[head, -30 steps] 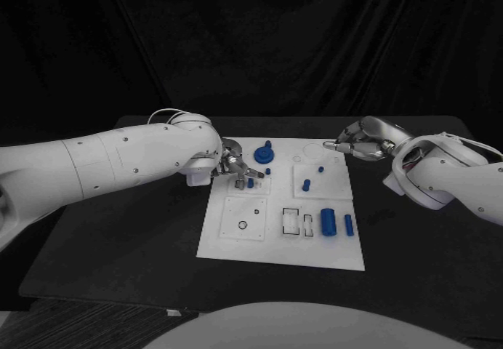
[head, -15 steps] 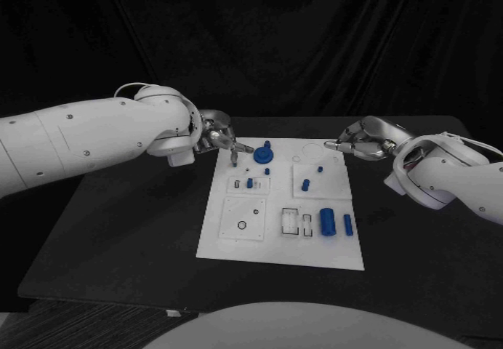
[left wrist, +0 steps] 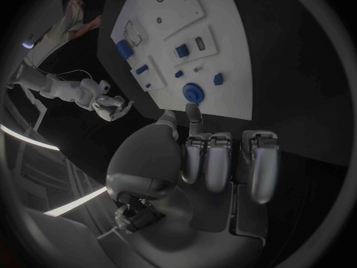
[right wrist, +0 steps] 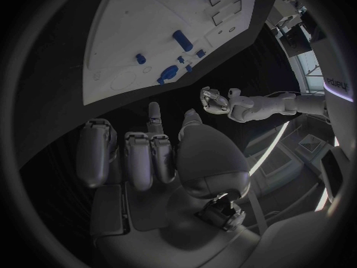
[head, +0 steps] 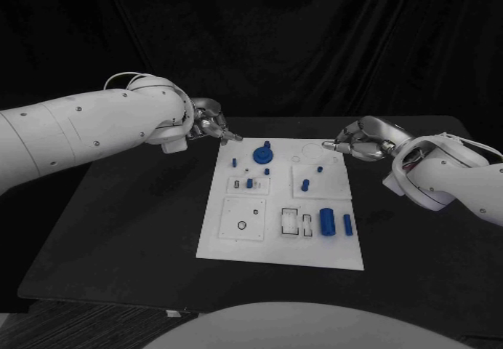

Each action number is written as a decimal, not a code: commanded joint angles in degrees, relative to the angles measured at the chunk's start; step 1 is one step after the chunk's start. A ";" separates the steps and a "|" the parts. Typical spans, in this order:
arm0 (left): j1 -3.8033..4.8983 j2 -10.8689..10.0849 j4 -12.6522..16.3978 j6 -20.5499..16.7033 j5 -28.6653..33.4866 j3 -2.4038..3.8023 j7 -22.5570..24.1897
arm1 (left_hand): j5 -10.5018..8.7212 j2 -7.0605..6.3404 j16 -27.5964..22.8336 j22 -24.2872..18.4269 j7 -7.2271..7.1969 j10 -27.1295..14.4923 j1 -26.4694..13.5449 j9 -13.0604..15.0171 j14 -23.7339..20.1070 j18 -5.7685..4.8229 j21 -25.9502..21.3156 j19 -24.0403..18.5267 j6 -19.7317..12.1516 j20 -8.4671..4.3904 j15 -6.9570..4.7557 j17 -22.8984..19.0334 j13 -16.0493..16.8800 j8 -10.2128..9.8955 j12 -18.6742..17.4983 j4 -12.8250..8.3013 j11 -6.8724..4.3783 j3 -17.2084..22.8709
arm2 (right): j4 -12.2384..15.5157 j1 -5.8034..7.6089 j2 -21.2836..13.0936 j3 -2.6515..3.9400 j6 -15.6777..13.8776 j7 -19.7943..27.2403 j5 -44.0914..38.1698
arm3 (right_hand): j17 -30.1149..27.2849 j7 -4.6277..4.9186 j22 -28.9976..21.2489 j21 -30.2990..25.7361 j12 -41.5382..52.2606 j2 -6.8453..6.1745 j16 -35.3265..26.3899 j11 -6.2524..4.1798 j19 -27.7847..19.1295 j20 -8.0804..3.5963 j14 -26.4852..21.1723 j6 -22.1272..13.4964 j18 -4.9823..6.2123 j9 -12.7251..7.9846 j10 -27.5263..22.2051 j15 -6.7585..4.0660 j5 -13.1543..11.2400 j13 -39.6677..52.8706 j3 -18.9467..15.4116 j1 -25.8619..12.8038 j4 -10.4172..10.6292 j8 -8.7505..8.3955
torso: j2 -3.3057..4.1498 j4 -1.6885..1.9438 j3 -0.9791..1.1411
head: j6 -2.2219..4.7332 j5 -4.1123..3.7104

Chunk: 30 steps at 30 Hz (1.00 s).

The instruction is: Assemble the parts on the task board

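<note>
The white task board (head: 239,247) lies in the middle of the black table. On it, a round blue part with a peg (head: 264,153) sits near the far edge, small blue parts (head: 306,185) stand in the middle modules, and two blue cylinders (head: 328,222) lie at the right. My left hand (head: 210,129) hovers off the board's far left corner, fingers curled with nothing in them (left wrist: 212,161). Beside the far right corner, my right hand (head: 358,142) is curled the same way and holds nothing (right wrist: 141,155).
A square module with a round hole (head: 243,219) and two empty rectangular slots (head: 298,221) lie on the near half of the board. Bare black table (head: 126,233) spreads on both sides of the board.
My left hand has risen from over the board's left modules and drawn back to the far left corner. The right hand has stayed in place.
</note>
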 commanded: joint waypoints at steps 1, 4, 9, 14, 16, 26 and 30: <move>-1.36 1.40 -2.89 1.40 -5.02 -0.01 2.71 | -1.27 0.58 0.59 14.88 -0.24 6.29 -1.18 -0.28 6.44 0.08 0.72 4.95 0.73 -0.11 -1.34 15.35 14.46 -1.35 0.14 0.24 -0.85 -1.70 | 0.56 -0.12 -0.19 0.04 -2.11 1.53 -0.05 | 8.95 0.15 11.46 -0.04 0.95 -0.09 -0.60 0.40 -0.07 0.01 4.68 0.39 0.96 0.54 5.86 -0.06 1.26 15.10 -2.36 1.91 0.27 -0.43 | -0.18 0.01 0.19 | -0.01 -0.10; -2.56 3.12 -5.83 1.79 -5.64 -0.01 2.61 | -1.46 1.13 0.59 14.87 0.04 6.29 -1.59 -4.23 6.44 0.11 0.62 4.88 2.97 0.01 -1.16 15.35 14.46 -6.10 0.14 0.18 -0.65 -2.76 | 0.82 -0.12 -0.18 0.04 -2.16 1.71 -0.05 | 8.99 0.14 11.48 0.02 0.95 -0.07 -0.58 0.38 -0.03 0.00 4.69 0.46 0.95 0.56 5.86 -0.07 1.44 15.10 -2.41 1.98 0.28 -0.41 | -0.11 -0.05 0.13 | -0.01 0.14; -3.85 5.49 -9.33 2.33 -6.03 -0.01 2.24 | -1.33 1.56 0.59 14.80 0.53 6.29 -1.23 -9.78 6.44 0.17 0.38 4.73 5.36 0.30 -0.86 15.35 14.46 -12.06 0.14 0.17 -0.23 -3.70 | 0.96 -0.12 -0.05 0.04 -2.00 1.70 -0.05 | 8.99 0.14 11.48 0.00 0.95 -0.06 -0.58 0.37 -0.04 0.00 4.69 0.48 0.95 0.57 5.86 -0.07 1.50 15.10 -2.42 2.00 0.28 -0.41 | 0.12 -0.06 -0.04 | -0.01 0.21; -4.71 7.04 -11.60 2.93 -6.16 0.00 1.94 | -1.50 1.76 0.59 14.79 0.75 6.29 -1.29 -11.84 6.44 0.19 0.29 4.68 6.10 0.46 -0.69 15.35 14.46 -14.12 0.14 0.16 -0.01 -4.08 | 0.94 -0.12 0.02 0.04 -1.83 1.60 -0.05 | 8.84 0.13 11.45 -0.08 0.95 -0.05 -0.64 0.37 -0.07 -0.01 4.66 0.50 0.97 0.58 5.86 -0.08 1.60 15.10 -2.44 2.03 0.29 -0.41 | 0.20 0.02 0.02 | -0.01 0.08; -4.94 7.51 -12.30 3.20 -6.18 0.00 1.85 | -1.39 1.82 0.59 14.78 0.80 6.29 -1.24 -12.27 6.44 0.20 0.26 4.67 6.26 0.49 -0.65 15.35 14.46 -14.53 0.14 0.14 0.02 -4.13 | 0.96 -0.12 -0.02 0.04 -1.77 1.54 -0.05 | 8.84 0.13 11.45 -0.08 0.95 -0.05 -0.64 0.37 -0.07 -0.01 4.66 0.50 0.97 0.58 5.86 -0.08 1.60 15.10 -2.44 2.03 0.29 -0.41 | 0.26 0.05 0.00 | -0.01 0.09; -6.07 8.96 -14.68 3.91 -6.22 0.00 1.19 | -1.19 2.09 0.59 14.64 1.27 6.29 -1.28 -15.34 6.44 0.30 -0.09 4.44 6.70 0.78 -0.33 15.35 14.46 -17.43 0.14 0.14 0.42 -4.60 | 0.81 -0.12 0.02 0.04 -1.46 1.25 -0.05 | 8.77 0.12 11.43 -0.14 0.95 -0.02 -0.67 0.36 -0.10 -0.01 4.65 0.51 0.99 0.58 5.86 -0.09 1.68 15.10 -2.46 2.06 0.30 -0.41 | 0.10 -0.07 0.06 | -0.01 0.06; -6.45 9.03 -14.88 3.64 -6.22 0.01 1.00 | -0.86 2.19 0.59 14.56 1.38 6.29 -1.04 -16.09 6.44 0.35 -0.28 4.32 6.80 0.87 -0.24 15.35 14.46 -18.09 0.14 0.05 0.52 -4.60 | 0.72 -0.12 0.05 0.04 -1.35 1.15 -0.05 | 8.77 0.12 11.43 -0.14 0.95 -0.02 -0.67 0.36 -0.10 -0.01 4.65 0.51 0.99 0.58 5.86 -0.09 1.68 15.10 -2.46 2.06 0.30 -0.41 | 0.07 -0.07 0.07 | -0.01 -0.08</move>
